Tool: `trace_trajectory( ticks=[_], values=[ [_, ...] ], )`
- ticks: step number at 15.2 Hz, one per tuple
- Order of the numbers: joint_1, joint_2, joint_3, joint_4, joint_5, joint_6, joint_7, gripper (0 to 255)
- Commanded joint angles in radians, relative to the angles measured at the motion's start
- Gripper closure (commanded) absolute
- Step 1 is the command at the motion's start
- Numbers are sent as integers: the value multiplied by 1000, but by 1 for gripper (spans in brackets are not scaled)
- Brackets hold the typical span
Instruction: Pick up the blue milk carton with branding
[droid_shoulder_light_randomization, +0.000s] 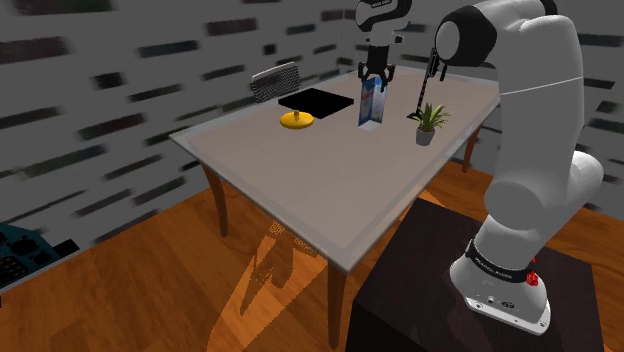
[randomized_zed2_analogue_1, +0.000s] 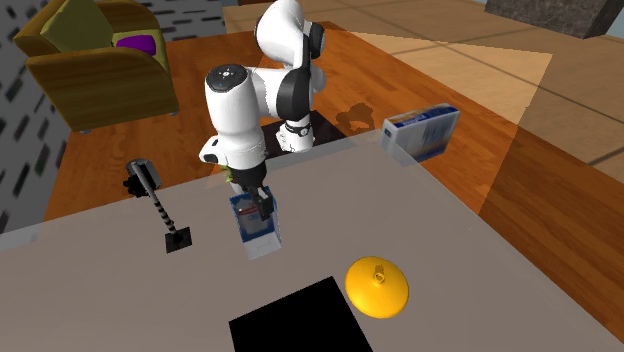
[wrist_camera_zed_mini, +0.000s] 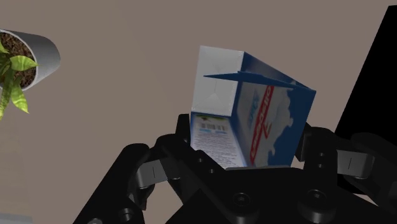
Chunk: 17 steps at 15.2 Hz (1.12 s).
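The gripper (droid_shoulder_light_randomization: 373, 78) is clasping the blue milk carton (droid_shoulder_light_randomization: 371, 103), its two black fingers (wrist_camera_zed_mini: 167, 159) pressing against opposite sides. The carton is sitting towards the far side of the table (droid_shoulder_light_randomization: 300, 185), between a black square (droid_shoulder_light_randomization: 318, 101) on the shoulder view's left and a potted plant (droid_shoulder_light_randomization: 427, 122) on its right. Whether its base is touching the tabletop cannot be told. A yellow disc (droid_shoulder_light_randomization: 296, 120) is lying just beside the square's near edge.

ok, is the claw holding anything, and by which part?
Yes: the claw clasps the blue milk carton by its two opposite sides, near the top.
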Motion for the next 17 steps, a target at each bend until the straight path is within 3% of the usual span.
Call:
trace_trajectory(
  ticks=[1,17],
  values=[
    [-1,2,0,14,0,-14,1,255],
    [-33,57,1,295,11,-239,9,255]
  ],
)
